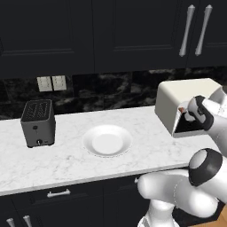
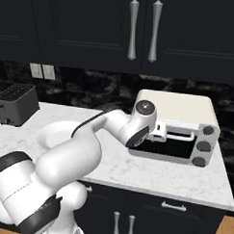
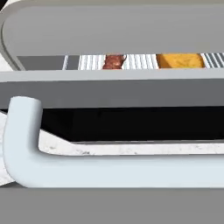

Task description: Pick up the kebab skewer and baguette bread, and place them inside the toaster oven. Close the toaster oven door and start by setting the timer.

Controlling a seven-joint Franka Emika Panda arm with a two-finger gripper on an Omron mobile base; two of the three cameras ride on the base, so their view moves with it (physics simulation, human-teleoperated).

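Now poised close before the toaster oven (image 2: 186,112), tool spread wide, silver door handle (image 3: 109,168) running crosswise directly ahead; kebab skewer (image 3: 113,61) and baguette bread (image 3: 181,61) lying on the rack inside.

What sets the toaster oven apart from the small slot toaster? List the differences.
The toaster oven is cream and wide; the slot toaster is dark grey and small. The toaster oven opens at the front, its door partly open; the slot toaster has slots on top. Both stand on the marble counter.
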